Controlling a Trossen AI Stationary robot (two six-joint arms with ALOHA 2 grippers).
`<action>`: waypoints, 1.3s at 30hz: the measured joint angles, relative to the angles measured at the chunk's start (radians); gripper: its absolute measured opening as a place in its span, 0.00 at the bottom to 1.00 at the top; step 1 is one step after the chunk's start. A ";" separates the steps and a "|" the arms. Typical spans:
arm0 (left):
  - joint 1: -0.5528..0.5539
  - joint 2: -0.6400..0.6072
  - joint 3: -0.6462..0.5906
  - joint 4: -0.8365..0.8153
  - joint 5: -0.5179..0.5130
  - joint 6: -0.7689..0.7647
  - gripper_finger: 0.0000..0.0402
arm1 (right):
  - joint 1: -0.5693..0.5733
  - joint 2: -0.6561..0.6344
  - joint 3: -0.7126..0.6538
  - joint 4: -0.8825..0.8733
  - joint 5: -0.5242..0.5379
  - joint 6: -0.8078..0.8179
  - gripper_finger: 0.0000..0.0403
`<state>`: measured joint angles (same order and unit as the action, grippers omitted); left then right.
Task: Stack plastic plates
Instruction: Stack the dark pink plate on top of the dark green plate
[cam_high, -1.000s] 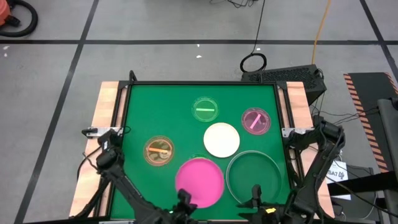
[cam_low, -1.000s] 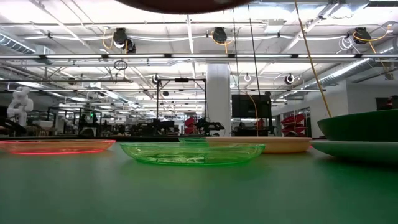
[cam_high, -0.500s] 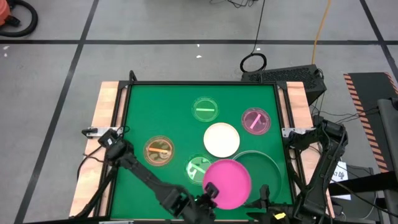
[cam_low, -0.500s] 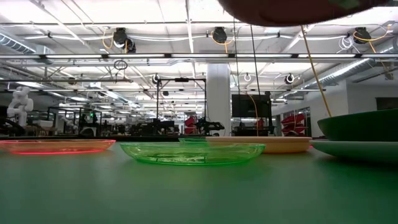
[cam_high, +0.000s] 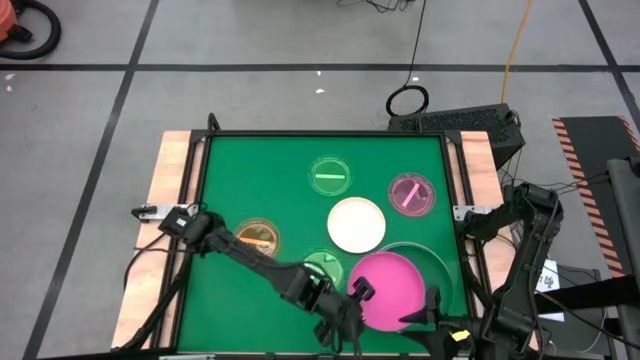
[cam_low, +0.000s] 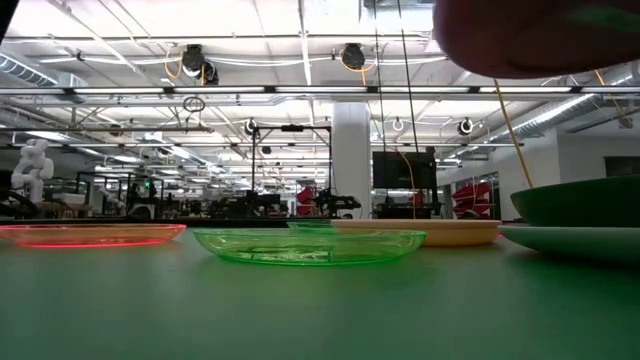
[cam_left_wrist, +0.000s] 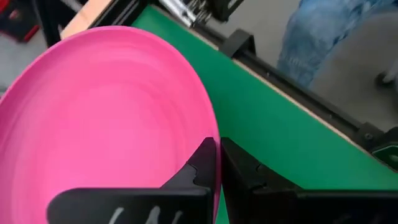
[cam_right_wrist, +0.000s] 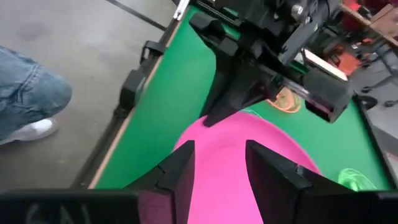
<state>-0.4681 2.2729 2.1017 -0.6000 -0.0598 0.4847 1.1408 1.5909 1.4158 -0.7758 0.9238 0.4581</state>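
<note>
The medium pink plate (cam_high: 388, 288) is lifted above the large dark green plate (cam_high: 432, 262), which sits on a pale blue one. My left gripper (cam_high: 360, 292) is shut on the pink plate's left rim. My right gripper (cam_high: 428, 305) stands open at its near-right rim; in the right wrist view (cam_right_wrist: 217, 155) the plate shows between its fingers, and I cannot tell if they touch it. Flat on the mat are the cream-white plate (cam_high: 356, 224), two small green plates (cam_high: 320, 268) (cam_high: 330, 175), a small pink plate (cam_high: 411, 194) and a small orange plate (cam_high: 258, 238). My left gripper pinches the pink plate's rim (cam_left_wrist: 213, 140) between its two fingers, one on the upper face and one below. It comes from the table's left, slanting down. The plate is lifted clear and tilted; in the low view its underside (cam_low: 540, 40) hangs above the other plates.
The green mat (cam_high: 230, 180) has bare room on its left and far sides, bounded by a black frame and wooden edges (cam_high: 172, 160). A person's jeans and shoe (cam_right_wrist: 25, 93) show beyond the table's near edge.
My left gripper has carried the lifted pink plate toward the table's right edge, from the near middle of the mat to above the dark green plate. One small green plate, hidden beneath it before, now shows on the mat.
</note>
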 joint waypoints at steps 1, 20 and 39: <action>0.010 0.006 0.000 0.017 0.020 0.008 0.03 | 0.000 0.000 0.000 -0.009 0.012 -0.002 0.33; 0.139 0.141 -0.002 0.192 0.193 0.082 0.06 | -0.007 0.000 0.000 -0.093 0.076 -0.052 0.33; 0.157 0.200 0.000 0.322 0.201 -0.012 0.18 | -0.007 0.000 0.000 -0.093 0.074 -0.051 0.33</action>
<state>-0.3115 2.4729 2.1014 -0.2780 0.1412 0.4728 1.1339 1.5909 1.4158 -0.8690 0.9983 0.4070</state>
